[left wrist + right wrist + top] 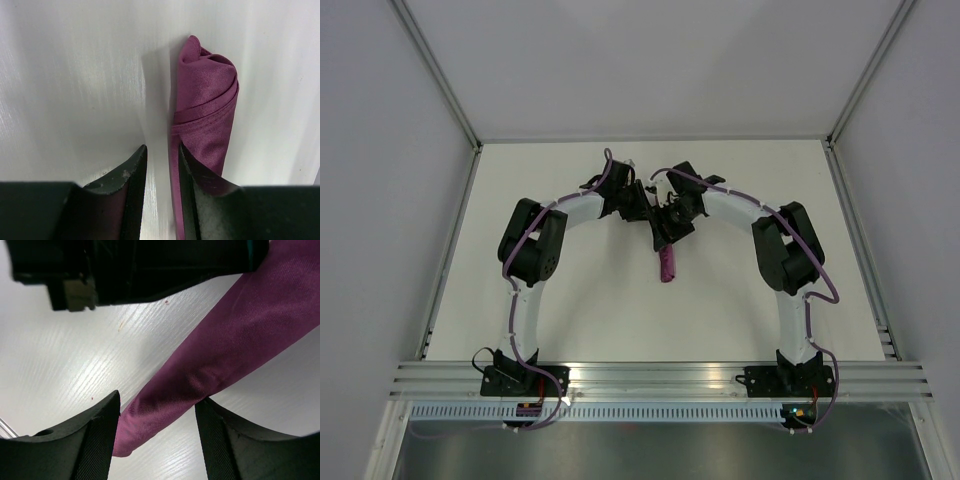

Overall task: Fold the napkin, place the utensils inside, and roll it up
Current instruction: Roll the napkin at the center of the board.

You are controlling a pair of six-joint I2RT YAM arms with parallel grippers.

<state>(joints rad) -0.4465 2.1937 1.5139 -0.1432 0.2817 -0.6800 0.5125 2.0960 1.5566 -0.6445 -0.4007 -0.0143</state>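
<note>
Our white table inside a pale booth
We see the white wood-grain table (570,310) between plain grey walls (380,200), silver corner posts (435,70) rising from its far corners, a ribbed aluminium rail (660,375) along its near edge, and a slotted white cable duct (660,410) right beside that rail

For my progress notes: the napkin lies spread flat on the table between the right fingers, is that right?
Not quite: the napkin is rolled into a tube, not flat, as the right wrist view shows; it does lie on the table between the right fingers.
</note>
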